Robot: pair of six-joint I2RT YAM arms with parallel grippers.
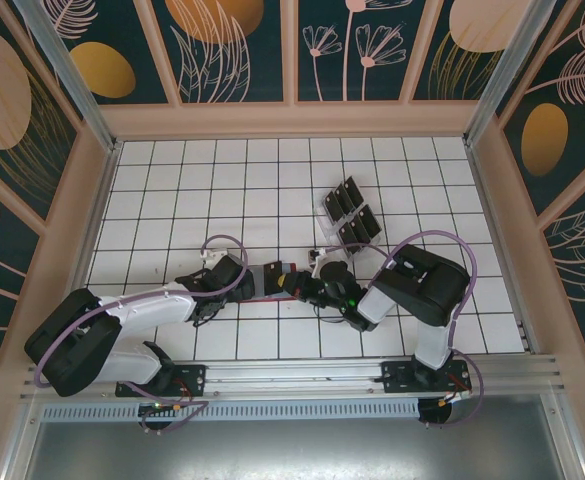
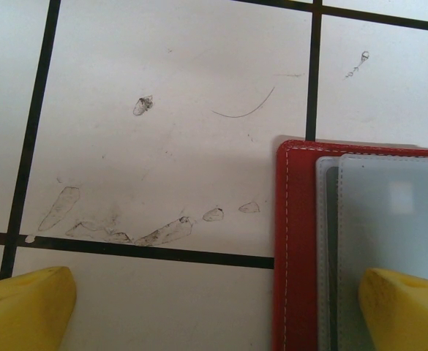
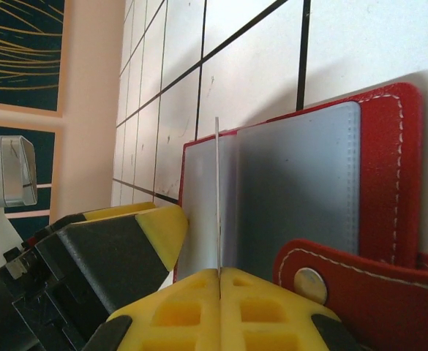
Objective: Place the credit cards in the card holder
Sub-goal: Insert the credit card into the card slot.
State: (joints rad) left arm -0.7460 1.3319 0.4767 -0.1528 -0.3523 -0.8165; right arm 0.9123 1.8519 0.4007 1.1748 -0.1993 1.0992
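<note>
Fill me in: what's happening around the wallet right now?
The right gripper is shut on a thin card, seen edge-on, holding it on edge over the grey lining of the open red wallet. The left gripper is open at the wallet's other end, one finger over the lining. More black cards sit in the clear tray farther back.

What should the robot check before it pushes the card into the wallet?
1. The small red folding wallet lies open, grey lining up: ok.
2. The right gripper is shut on a thin credit card, seen edge-on: ok.
3. Card edge lined up with a pocket: cannot tell.
4. The left gripper is open, one finger over the lining; pressing it down: cannot tell.
5. More black cards wait in the clear plastic tray: ok.
</note>
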